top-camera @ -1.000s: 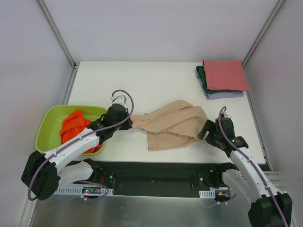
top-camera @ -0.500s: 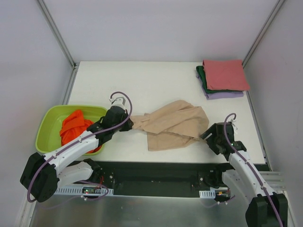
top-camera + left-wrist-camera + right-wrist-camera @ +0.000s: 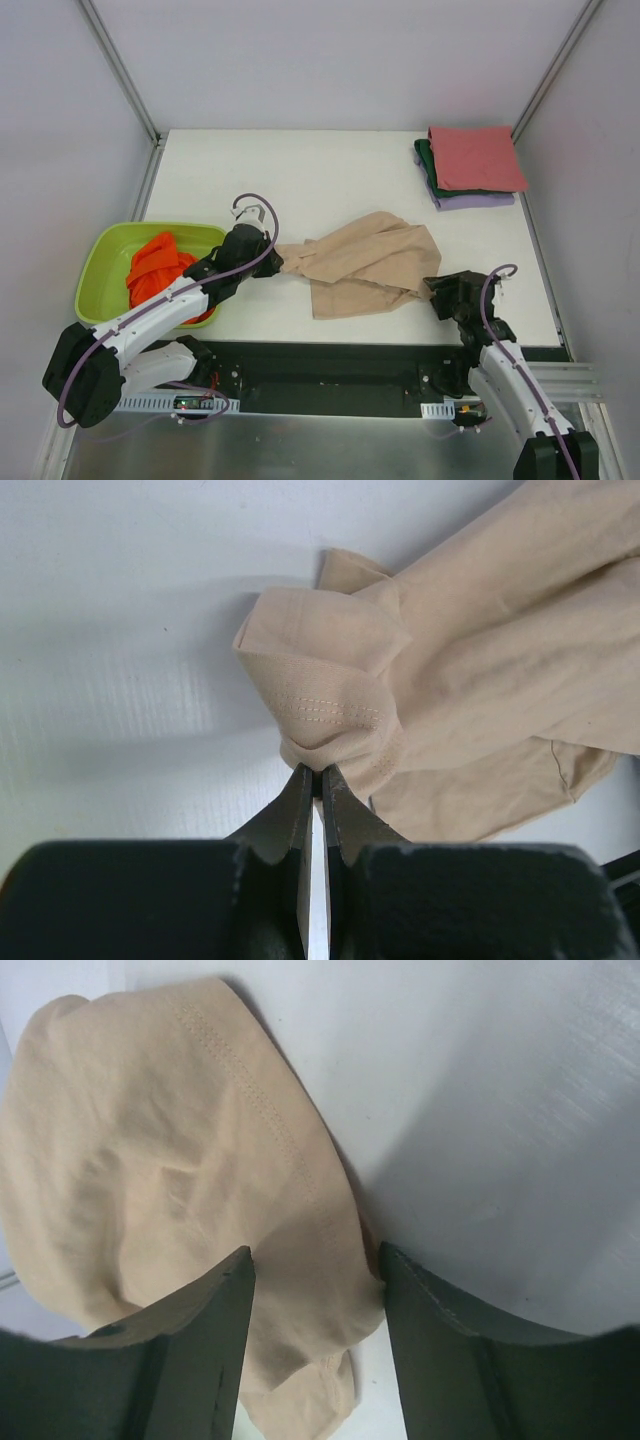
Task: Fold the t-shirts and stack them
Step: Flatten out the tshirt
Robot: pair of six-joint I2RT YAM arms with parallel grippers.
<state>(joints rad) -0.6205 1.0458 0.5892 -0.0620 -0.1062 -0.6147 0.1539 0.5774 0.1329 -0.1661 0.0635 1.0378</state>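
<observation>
two claws: left gripper [image 3: 320, 772] clenched on a hem fold of the beige t-shirt [image 3: 365, 262]; right gripper [image 3: 315, 1260] jaws apart, straddling its opposite edge; shirt crumpled at the near middle of the table [image 3: 300, 170]; folded stack [image 3: 470, 165] in the far right corner; orange t-shirt [image 3: 155, 265] in green basin [image 3: 100, 265]

Bright, even light across my feeds.
Overhead is sharp; soft shadows edge the beige t-shirt [image 3: 365, 265] on the white table [image 3: 300, 170]; my wrist views blur at the bottom.
</observation>
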